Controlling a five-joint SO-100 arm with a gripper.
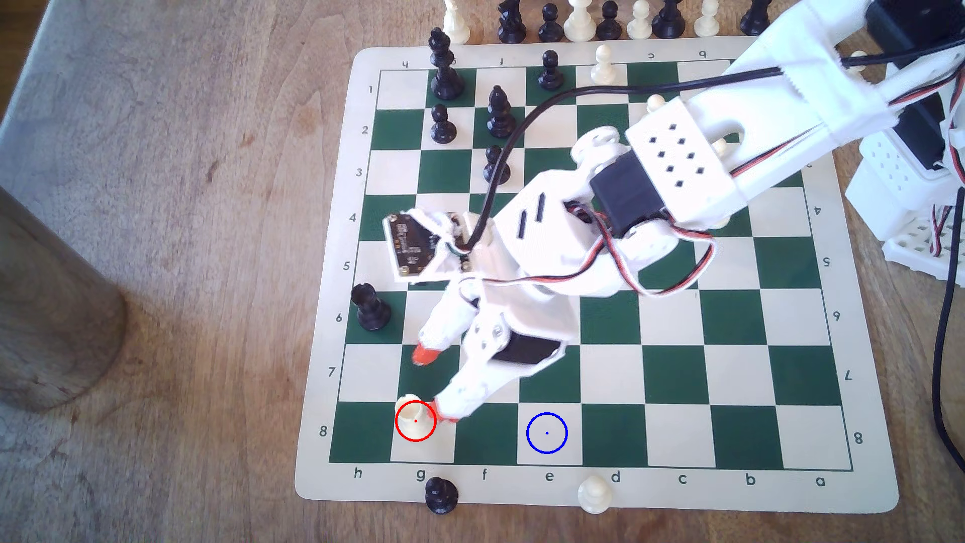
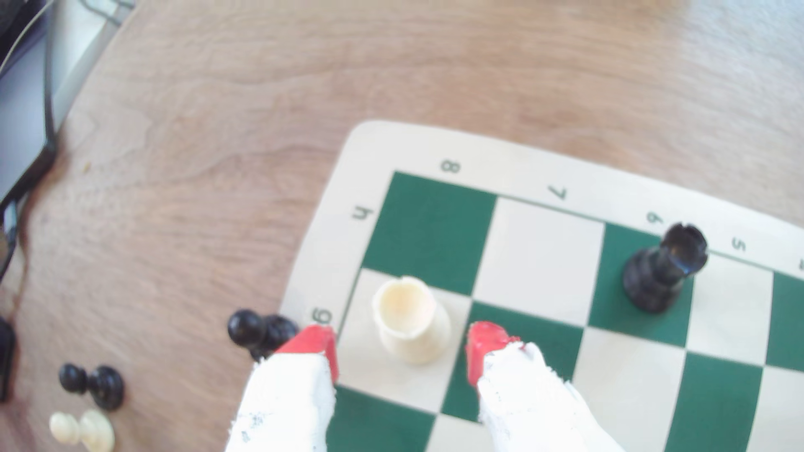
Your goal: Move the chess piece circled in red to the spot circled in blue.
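Observation:
The chess piece (image 1: pixel 411 417) is a short cream piece with a wide round top, standing inside the red ring on cream square g8 of the board (image 1: pixel 679 491). The spot (image 1: pixel 546 433) is the blue-ringed cream square e8, two squares toward the exterior view's right, and it is bare. My gripper (image 1: pixel 436 386) is open, its red-tipped fingers (image 1: pixel 446 416) still short of the piece. In the wrist view the chess piece (image 2: pixel 409 319) appears upright between the two red fingertips (image 2: pixel 485 347) of the gripper (image 2: pixel 402 347), with a gap on each side.
A black castle-topped piece (image 1: pixel 371 308) (image 2: pixel 661 269) stands on h6. A black pawn (image 1: pixel 441 493) and a cream pawn (image 1: pixel 594 493) sit on the board's near border. More black pieces (image 1: pixel 498 112) stand in rows 1 to 3. A wooden post (image 1: pixel 52 313) rises at the exterior view's left.

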